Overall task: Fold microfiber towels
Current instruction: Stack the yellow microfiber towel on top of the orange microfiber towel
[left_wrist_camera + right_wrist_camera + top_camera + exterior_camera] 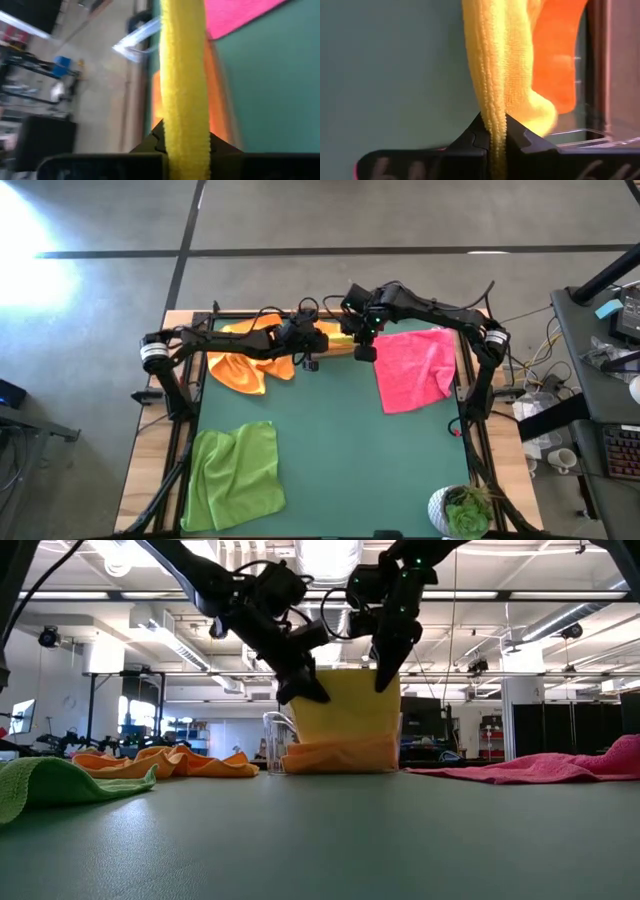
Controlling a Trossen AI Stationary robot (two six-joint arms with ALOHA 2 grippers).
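Both tools, my left tool [300,690] and right tool [385,675], were clenched on the top corners of the yellow towel [350,705], hanging level between them above the folded orange towel [340,755] in the clear bin [272,740] at the tabletop's [330,460] far edge.

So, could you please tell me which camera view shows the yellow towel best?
The low view: the yellow towel hangs as a broad sheet between the left tool and the right tool, above the clear bin. The high view shows only a sliver between the arms. Each wrist view shows just a pinched edge.
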